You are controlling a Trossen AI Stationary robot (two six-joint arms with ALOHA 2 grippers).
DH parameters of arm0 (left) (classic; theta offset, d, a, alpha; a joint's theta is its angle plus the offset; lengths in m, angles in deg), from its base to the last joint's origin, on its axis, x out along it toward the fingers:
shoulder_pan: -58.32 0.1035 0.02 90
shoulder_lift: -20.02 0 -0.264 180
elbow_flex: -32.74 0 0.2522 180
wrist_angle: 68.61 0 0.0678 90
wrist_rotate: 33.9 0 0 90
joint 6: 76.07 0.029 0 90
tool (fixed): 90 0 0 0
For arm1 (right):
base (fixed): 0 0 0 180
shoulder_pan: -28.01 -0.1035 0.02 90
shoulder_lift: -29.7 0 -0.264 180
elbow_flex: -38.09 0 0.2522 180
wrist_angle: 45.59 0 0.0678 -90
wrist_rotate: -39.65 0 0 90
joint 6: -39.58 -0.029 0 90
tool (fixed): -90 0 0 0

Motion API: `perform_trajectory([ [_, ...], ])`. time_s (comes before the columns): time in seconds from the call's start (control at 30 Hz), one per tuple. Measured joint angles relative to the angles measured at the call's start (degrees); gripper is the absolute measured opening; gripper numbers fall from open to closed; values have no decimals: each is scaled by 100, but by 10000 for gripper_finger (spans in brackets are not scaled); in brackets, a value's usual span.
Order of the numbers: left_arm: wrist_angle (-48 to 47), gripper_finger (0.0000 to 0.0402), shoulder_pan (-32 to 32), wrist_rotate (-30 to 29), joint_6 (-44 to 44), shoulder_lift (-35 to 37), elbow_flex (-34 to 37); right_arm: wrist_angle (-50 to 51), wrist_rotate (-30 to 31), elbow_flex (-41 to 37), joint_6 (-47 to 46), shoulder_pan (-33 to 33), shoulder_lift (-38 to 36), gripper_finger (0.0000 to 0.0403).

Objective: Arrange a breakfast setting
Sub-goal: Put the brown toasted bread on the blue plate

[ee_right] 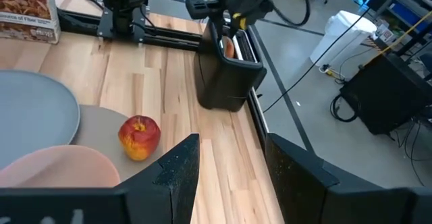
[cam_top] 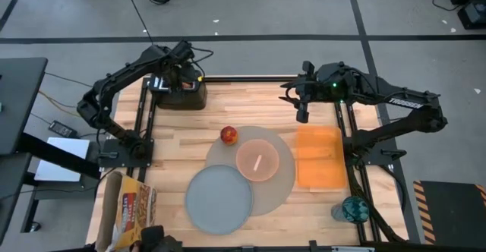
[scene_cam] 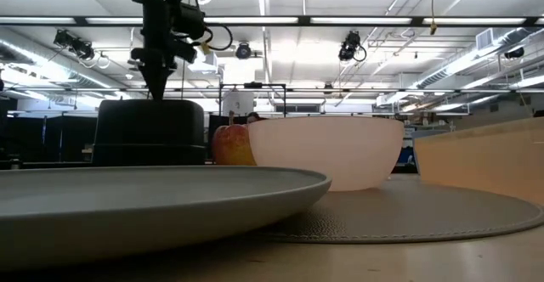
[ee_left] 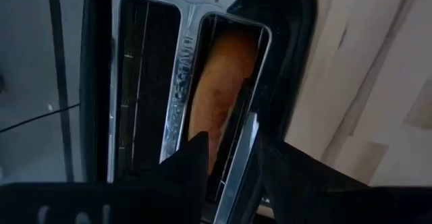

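A bagel (ee_left: 226, 96) is sitting upright in one slot of a black toaster (cam_top: 182, 96) at the far left of the wooden table (cam_top: 175, 149), as the left gripper (cam_top: 182, 70) is hovering directly over it, fingers parted and straddling the slot's edge without gripping the bread. From the right wrist view, the browned top of the bagel (ee_right: 230, 47) is peeking above the toaster (ee_right: 226, 72), with the left gripper (ee_right: 237, 18) poised just above.

Nearer the middle, a large round tan placemat (cam_top: 285, 184) is carrying a small pink bowl (cam_top: 258, 161). A red apple (cam_top: 228, 135) is resting at the placemat's far-left edge, just beside the bowl. A grey plate (cam_top: 219, 199) is overlapping the placemat's near-left side. In the low view the plate (scene_cam: 153, 201) is filling the foreground, with the bowl (scene_cam: 327, 150) and the apple (scene_cam: 231, 144) behind it.

A yellow cereal box (cam_top: 133, 206) is standing upright at the near-left corner of the table, well apart from the placemat. An orange bin is standing just to the placemat's right, and a light-blue cup (cam_top: 351, 208) is standing near the bin's near corner, at the table's right rim.

The right gripper (cam_top: 302, 104) is hanging above the table's far right, fingers (ee_right: 179, 170) spread and holding nothing.
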Motion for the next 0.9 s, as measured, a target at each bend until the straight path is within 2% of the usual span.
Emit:
perform_trajectory([
  [0.13, 67, 152, 81, -15, 168, 30, 114, 32, 1, 0, 1, 0, 2, 176],
  [0.43, 355, 149, 152, -13, 531, 17, 131, 13, 2, 0, 223, 12, 7, 176],
  [0.67, 452, 148, 258, -73, 213, 7, 53, -23, 2, -2, 239, 112, 7, 175],
  [0.9, 359, 148, 390, 342, 362, -91, 63, -162, -168, -4, 207, 234, 91, 175],
])
